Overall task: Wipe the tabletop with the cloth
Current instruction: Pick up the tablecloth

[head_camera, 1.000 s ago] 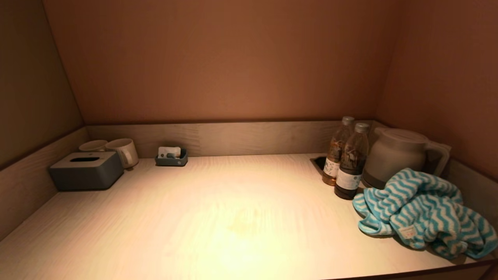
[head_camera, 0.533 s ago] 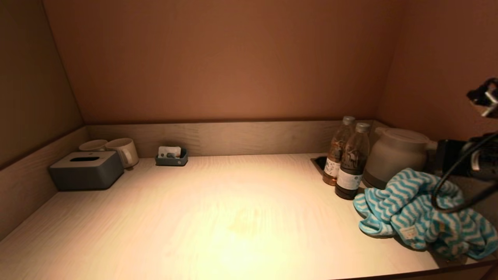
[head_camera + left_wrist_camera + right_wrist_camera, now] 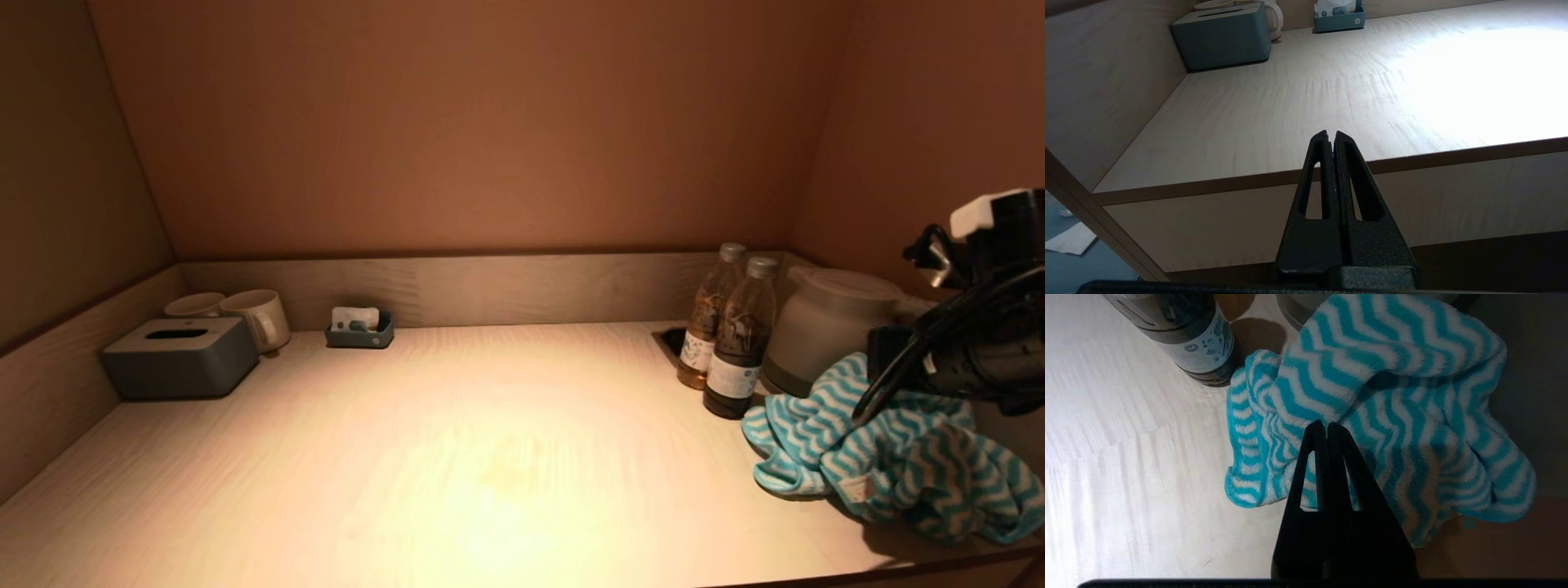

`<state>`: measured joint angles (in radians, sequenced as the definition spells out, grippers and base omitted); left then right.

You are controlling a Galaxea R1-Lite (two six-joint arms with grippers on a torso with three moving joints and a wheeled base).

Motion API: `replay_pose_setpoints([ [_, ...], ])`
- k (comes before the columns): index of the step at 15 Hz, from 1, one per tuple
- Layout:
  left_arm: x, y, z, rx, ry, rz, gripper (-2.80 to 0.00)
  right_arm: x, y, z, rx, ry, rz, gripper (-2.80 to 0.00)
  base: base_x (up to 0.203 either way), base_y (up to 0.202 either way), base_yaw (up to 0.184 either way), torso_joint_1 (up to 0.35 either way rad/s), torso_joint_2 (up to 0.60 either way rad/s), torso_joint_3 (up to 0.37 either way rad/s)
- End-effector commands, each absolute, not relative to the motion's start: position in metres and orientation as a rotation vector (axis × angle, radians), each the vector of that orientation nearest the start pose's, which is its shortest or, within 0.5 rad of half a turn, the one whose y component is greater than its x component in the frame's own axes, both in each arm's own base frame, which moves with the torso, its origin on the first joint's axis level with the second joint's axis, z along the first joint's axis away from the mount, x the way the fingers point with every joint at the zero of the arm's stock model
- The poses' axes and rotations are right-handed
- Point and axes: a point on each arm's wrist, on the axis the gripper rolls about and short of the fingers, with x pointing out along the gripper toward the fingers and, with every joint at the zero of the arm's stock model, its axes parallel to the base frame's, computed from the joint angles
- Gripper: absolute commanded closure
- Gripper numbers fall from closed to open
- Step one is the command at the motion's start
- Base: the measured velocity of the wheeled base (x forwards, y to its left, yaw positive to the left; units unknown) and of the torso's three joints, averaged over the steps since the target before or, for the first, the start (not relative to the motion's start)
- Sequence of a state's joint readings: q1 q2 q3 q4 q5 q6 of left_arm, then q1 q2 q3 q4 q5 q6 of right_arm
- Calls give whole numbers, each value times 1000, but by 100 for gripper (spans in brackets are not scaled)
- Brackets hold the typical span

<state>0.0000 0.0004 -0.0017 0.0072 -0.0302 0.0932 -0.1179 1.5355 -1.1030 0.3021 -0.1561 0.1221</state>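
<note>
Right gripper (image 3: 1327, 426) just above the cloth, fingers pressed together, pointing down, empty; left gripper (image 3: 1331, 136) low, fingers closed too, parked

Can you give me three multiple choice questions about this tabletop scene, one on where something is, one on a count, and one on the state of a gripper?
1. Where does the cloth lie?
A. at the tabletop's right front, beside the bottles
B. on the tissue box
C. inside a mug

2. How many bottles stand by the kettle?
A. one
B. two
C. four

3. How are the right gripper's fingers?
A. spread wide
B. shut on the cloth
C. shut, above the cloth

Answers:
1 A: the head view shows the cloth next to the nearer bottle.
2 B: a farther bottle stands right behind the nearer one.
3 C: the right wrist view shows the tips together, with no cloth between them.
</note>
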Motion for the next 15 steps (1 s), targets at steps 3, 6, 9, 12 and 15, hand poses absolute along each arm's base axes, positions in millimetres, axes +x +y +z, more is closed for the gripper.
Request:
replay_pose_setpoints([
  [3,-23,-1,75,90,3,-28,0,249,-44,214,114,797,-349,0,0,0,0,0,0,0],
  [6,-23,-1,75,90,3,-28,0,253,-53,203,128,834,-379,-280,0,0,0,0,0,0],
  [9,-23,-1,75,92,5,-28,0,258,-61,190,148,881,-397,-280,0,0,0,0,0,0],
  [12,-23,-1,75,92,3,-28,0,262,-61,184,150,899,-393,-280,0,0,0,0,0,0],
  [15,-23,-1,75,95,3,-31,0,264,-61,181,152,911,-390,-280,0,0,0,0,0,0],
])
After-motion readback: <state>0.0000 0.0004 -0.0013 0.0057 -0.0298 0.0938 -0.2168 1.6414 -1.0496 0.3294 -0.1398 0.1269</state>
